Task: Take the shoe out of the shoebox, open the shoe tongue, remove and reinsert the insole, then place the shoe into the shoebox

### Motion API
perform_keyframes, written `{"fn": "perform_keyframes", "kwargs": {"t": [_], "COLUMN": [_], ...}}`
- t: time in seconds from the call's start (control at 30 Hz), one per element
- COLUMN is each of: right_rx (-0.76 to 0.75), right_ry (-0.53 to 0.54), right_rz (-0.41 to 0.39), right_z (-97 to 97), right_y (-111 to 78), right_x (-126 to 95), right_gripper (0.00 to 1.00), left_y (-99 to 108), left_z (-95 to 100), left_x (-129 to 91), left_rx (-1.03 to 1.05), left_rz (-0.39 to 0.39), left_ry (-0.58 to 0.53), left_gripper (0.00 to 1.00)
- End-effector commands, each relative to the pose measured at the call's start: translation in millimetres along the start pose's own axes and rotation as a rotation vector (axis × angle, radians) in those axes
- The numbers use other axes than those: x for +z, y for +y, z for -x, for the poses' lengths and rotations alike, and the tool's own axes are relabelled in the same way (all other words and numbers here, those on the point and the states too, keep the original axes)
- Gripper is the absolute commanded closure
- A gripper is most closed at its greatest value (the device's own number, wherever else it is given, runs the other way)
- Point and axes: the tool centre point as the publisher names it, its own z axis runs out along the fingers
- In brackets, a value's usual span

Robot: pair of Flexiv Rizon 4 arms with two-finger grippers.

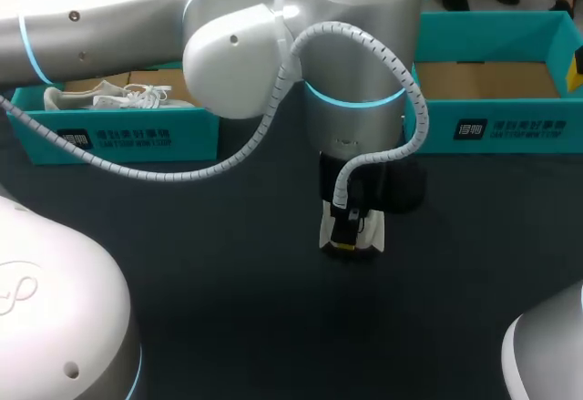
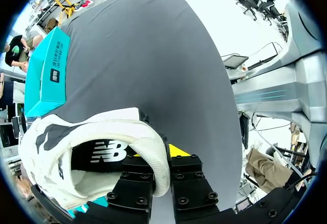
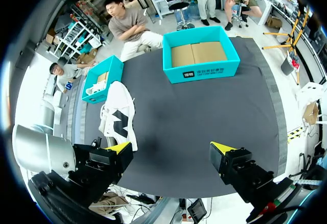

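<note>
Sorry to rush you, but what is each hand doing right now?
Left hand: closed on the shoe, at its heel rim.
Right hand: open, holding nothing.

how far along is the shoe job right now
Done: shoe is out of the box, above the table. In hand: left end effector shut on its collar; right end effector open. To do: open tongue, pull and refit insole, rebox.
</note>
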Motion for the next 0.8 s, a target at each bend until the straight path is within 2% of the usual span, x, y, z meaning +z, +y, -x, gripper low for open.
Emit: {"fn": "perform_keyframes", "kwargs": {"t": [0.03,0.2,0.43,0.5,0.53,0.6,0.63,0.7,0.8], "right_rx": [0.001,0.001,0.001,0.001,0.001,0.001,0.001,0.001,0.001], "right_ry": [-0.002,-0.002,-0.002,-0.002,-0.002,-0.002,-0.002,-0.002,-0.002], "right_rz": [-0.006,-0.006,-0.006,-0.006,-0.006,-0.006,-0.006,-0.006,-0.006], "right_z": [-1.0,-1.0,-1.0,-1.0,-1.0,-1.0,-1.0,-1.0,-1.0], "right_y": [2.1,2.1,2.1,2.1,2.1,2.1,2.1,2.1,2.1], "right_x": [-1,-1,-1,-1,-1,-1,-1,-1,-1], "right_gripper": [0.00,0.00,0.00,0.00,0.00,0.00,0.00,0.00,0.00], "left_y": [2,2,66,86,97,117,127,141,162], "left_z": [-0.1,-0.1,38.5,49.1,53.1,62.5,66.4,74.1,83.9], "left_x": [-1,-1,-23,-27,-30,-35,-38,-41,-44], "left_rx": [0.001,0.001,-0.088,-0.146,-0.134,-0.158,-0.142,-0.167,-0.160], "left_rz": [-0.003,-0.003,-0.050,-0.034,-0.062,-0.049,-0.084,-0.068,-0.121], "left_ry": [-0.003,-0.003,0.016,0.011,0.027,0.048,0.069,0.075,0.103], "left_gripper": [1.00,1.00,1.00,1.00,1.00,1.00,1.00,1.00,1.00]}}
